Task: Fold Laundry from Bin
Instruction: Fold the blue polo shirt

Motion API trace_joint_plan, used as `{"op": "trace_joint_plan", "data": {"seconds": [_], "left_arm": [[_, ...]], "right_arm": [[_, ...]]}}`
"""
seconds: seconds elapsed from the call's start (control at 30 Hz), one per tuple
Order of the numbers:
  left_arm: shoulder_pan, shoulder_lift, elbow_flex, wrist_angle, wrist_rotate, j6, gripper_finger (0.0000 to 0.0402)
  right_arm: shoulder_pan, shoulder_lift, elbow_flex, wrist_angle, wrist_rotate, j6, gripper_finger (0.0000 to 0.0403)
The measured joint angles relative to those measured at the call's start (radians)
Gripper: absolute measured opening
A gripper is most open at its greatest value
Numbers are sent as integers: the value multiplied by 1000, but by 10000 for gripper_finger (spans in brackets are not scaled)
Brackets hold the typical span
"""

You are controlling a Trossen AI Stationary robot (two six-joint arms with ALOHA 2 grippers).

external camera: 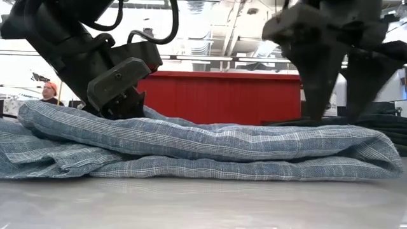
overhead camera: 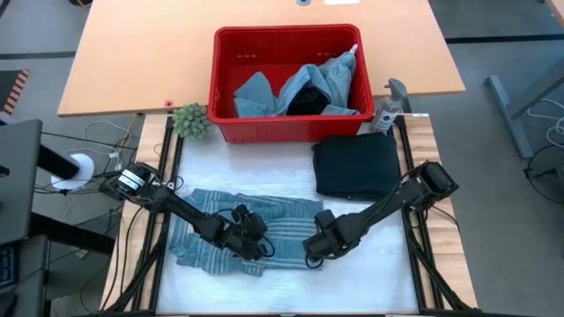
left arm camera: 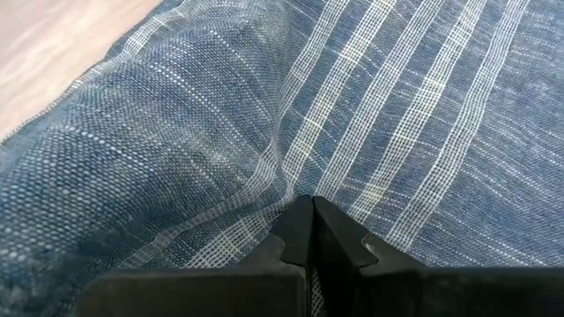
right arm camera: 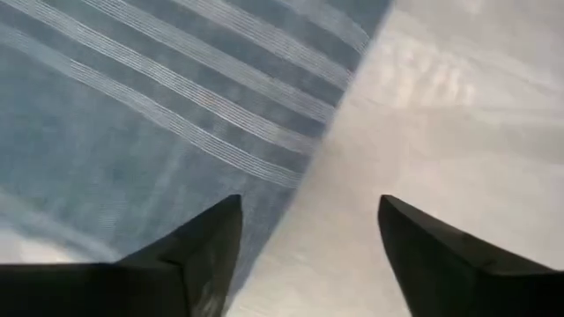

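I see the striped cloth [overhead camera: 238, 231] lower centre, my left gripper [overhead camera: 249, 238] pinched shut on it, my right gripper [overhead camera: 315, 253] spread open over its edge; red bin [overhead camera: 288, 130] and black folded garment [overhead camera: 357, 165] sit above.

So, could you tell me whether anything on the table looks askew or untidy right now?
The striped cloth is folded unevenly: its left end bunches in loose layers instead of lying flat. The left gripper presses shut on it; the right gripper hangs open at its edge.
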State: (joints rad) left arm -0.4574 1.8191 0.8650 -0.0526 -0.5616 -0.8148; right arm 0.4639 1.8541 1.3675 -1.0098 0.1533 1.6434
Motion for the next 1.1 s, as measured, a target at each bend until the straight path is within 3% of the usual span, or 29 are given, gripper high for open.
{"op": "trace_joint_plan", "data": {"seconds": [0.17,0.6,0.8,1.0,1.1], "left_arm": [[3,0,0,3,7,7,0],[3,0,0,1,5,10,0],[5,1,-1,5,5,36,0],[24,1,8,27,60,57,0],[45,-13,36,15,136,102,0]], "right_arm": [[-31,-2,-53,91,8,58,317],[-54,-1,-217,451,-23,68,301],[-56,-5,-245,464,-47,112,213],[-54,-6,-246,442,-54,129,34],[-48,-6,-246,441,-62,135,27]]}}
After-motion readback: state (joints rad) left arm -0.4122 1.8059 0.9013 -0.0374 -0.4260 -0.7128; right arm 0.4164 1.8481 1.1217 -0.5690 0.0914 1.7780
